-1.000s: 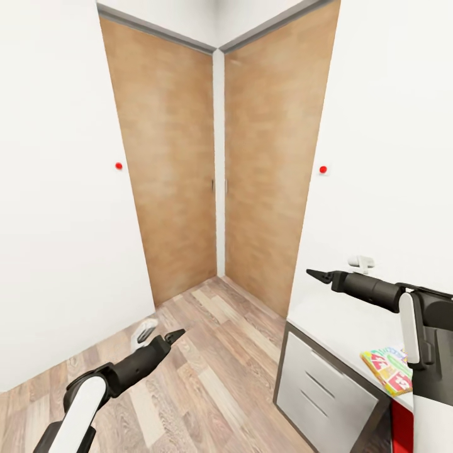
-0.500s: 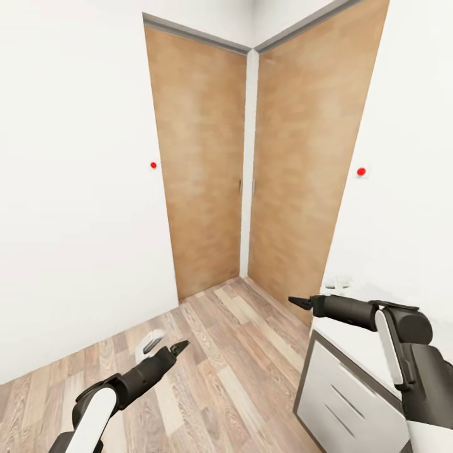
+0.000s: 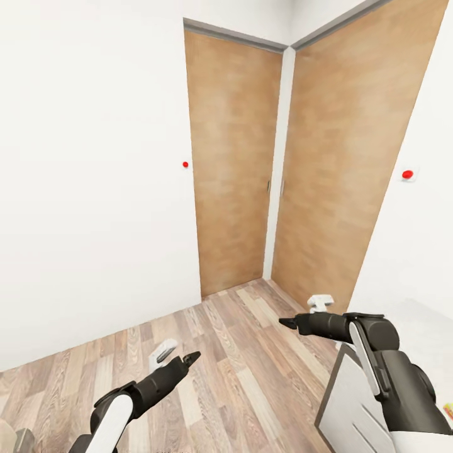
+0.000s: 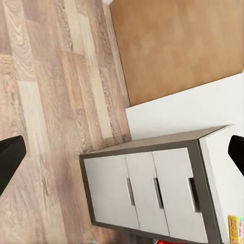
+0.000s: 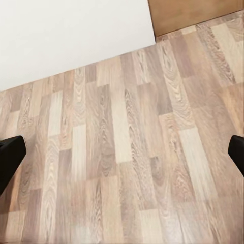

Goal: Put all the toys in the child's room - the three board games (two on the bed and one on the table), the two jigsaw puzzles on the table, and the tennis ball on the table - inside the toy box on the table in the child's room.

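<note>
The robot faces a room corner where two tall brown wooden doors meet between white walls, each wall carrying a small red dot.

Left gripper hangs low over the pale wood-plank floor, its black fingers drawn to a narrow point in the head view. In the left wrist view the two dark fingertips sit far apart at opposite edges of the picture, so that pincer is spread wide with nothing between the jaws. A small white object is mounted on the arm just beside and behind that gripper; what it is I cannot make out.

Ahead of the left gripper, in its wrist view, stands the end of the table: white drawer fronts in a dark grey frame under a pale top. At the far corner of that top a sliver of a yellow and red flat box peeks in, too cropped to read.

Right gripper reaches out over the floor, just off the table's near corner. Its wrist view looks down on bare planks, fingertips wide apart at either edge: released, gripping nothing. A small white fitting is mounted on the right arm's wrist.
</note>
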